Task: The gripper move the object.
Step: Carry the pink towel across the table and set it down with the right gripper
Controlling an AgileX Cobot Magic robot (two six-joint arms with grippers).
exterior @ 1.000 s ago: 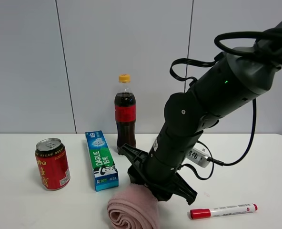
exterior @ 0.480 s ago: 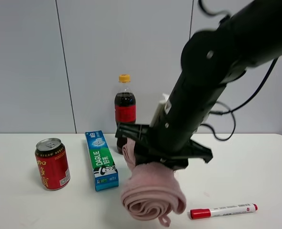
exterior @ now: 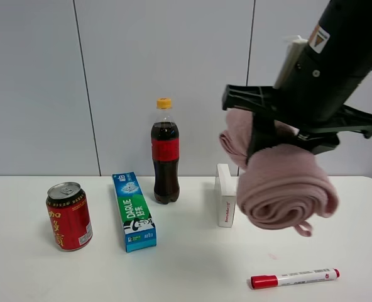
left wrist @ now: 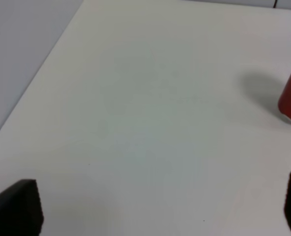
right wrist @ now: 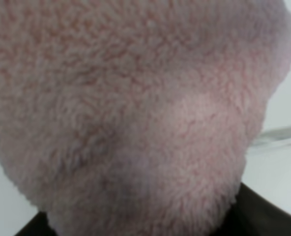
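i am squeezing the pink towel (exterior: 286, 189) in my right gripper (exterior: 271, 135), hanging high over the table's (exterior: 192, 264) right side; my left gripper (left wrist: 155, 211) is gaping wide, far off left.

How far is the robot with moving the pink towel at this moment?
Done: the pink towel is gripped and off the table. In hand: the right gripper holds it high in the air. Left: it is not yet set down; the pictures do not show where it should go.
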